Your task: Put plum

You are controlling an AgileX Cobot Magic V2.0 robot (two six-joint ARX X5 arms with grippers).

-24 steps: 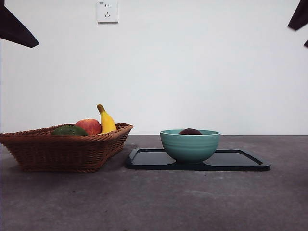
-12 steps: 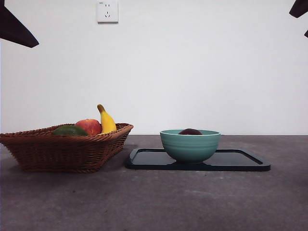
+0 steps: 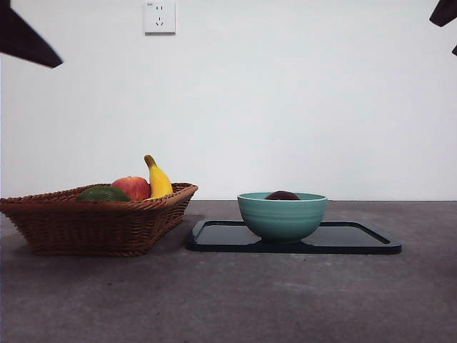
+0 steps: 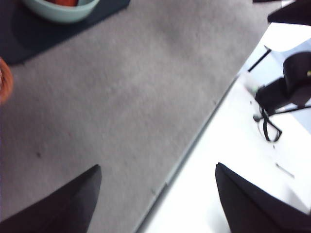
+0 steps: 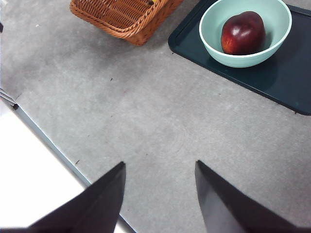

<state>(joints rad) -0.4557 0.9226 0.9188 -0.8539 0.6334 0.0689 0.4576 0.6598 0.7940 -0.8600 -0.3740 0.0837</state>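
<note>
The plum point(image 5: 243, 32), dark maroon and shiny, lies in the teal bowl point(image 5: 245, 57); only its top point(image 3: 282, 195) peeks over the bowl point(image 3: 281, 216) rim in the front view. The bowl stands on a black tray point(image 3: 357, 239). My right gripper point(image 5: 159, 194) is open, high above the bare table near its front edge, far from the bowl. My left gripper point(image 4: 158, 194) is open too, over the table's edge, empty. In the front view both arms show only as dark tips in the top corners: one point(image 3: 25, 39) on the left, one point(image 3: 444, 13) on the right.
A wicker basket point(image 3: 93, 221) stands left of the tray, holding a red-yellow apple point(image 3: 131, 188), a banana point(image 3: 158, 179) and a dark green fruit point(image 3: 103, 194). A wall socket point(image 3: 159, 17) is on the white wall behind.
The dark arm tip at the top right has drawn slightly further out of the front view. The fruit, bowl and basket have not moved.
</note>
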